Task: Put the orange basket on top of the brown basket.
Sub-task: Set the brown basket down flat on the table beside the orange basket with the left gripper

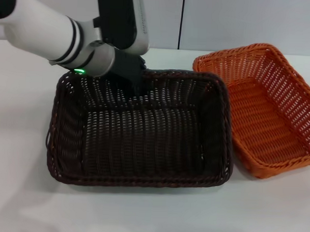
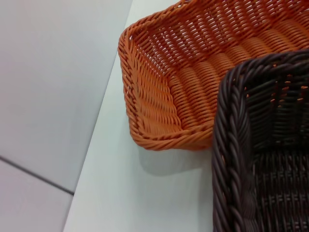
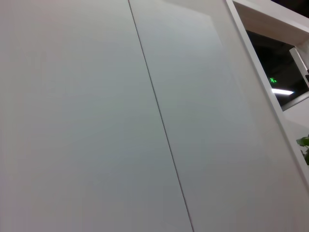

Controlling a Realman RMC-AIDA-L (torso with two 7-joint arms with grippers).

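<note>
Your left gripper [image 1: 135, 77] sits at the far rim of the brown basket [image 1: 139, 130], low against the weave at the far wall, slightly left of that wall's middle. You cannot tell from any view whether its fingers are parted or clamped on the rim; the dark housing hides them.

The orange basket [image 1: 267, 110] lies to the right of the brown basket, on the white table [image 1: 141, 212]. Its near-left side touches or slightly overlaps the brown basket's right rim; the left wrist view shows the orange basket [image 2: 193, 77] pressed just behind the brown rim [image 2: 231, 145]. Its long axis runs from far-left to near-right, angled against the brown basket, whose long axis runs left to right.

The orange basket therefore lies to the right of your working gripper, across the width of the brown basket. By position the right arm would be nearer, but it is out of the head view and its wrist camera faces only a wall panel [image 3: 96, 116].
</note>
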